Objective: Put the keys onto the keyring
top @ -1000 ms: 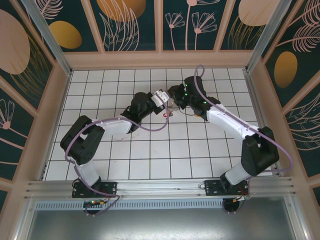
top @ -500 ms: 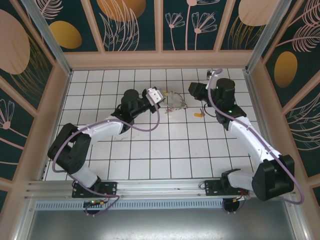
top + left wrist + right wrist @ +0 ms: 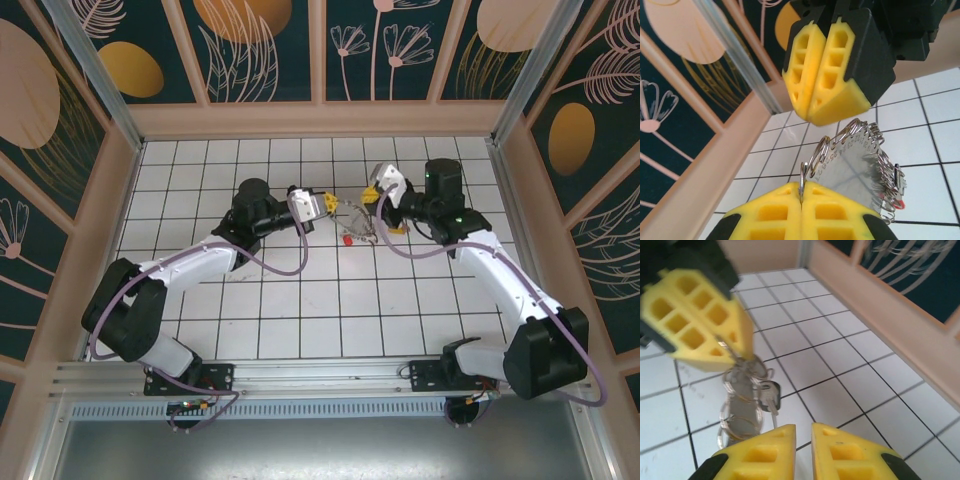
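Observation:
My left gripper (image 3: 803, 186) is shut on one small split ring at the rim of the keyring (image 3: 860, 160), a grey numbered disc fringed with silvery rings, and holds it above the tiles. From above, the left gripper (image 3: 326, 204) and keyring (image 3: 356, 218) sit mid-floor, with a red tag (image 3: 346, 240) dangling below. My right gripper (image 3: 803, 429) stands just beyond the keyring (image 3: 741, 405), its fingers a narrow gap apart with nothing between them. The keys (image 3: 397, 229), with their yellow tag, lie on the floor beside the right arm, partly hidden by it.
A silvery key with a dark head (image 3: 768, 391) hangs off the ring. The tan wooden wall (image 3: 320, 120) runs along the back, and the side wall (image 3: 875, 305) stands close on the right. White floor tiles (image 3: 330, 300) stretch toward the arm bases.
The right arm has turned its wrist near the keyring. The left gripper has risen a little and still holds the ring, its red tag dangling lower.

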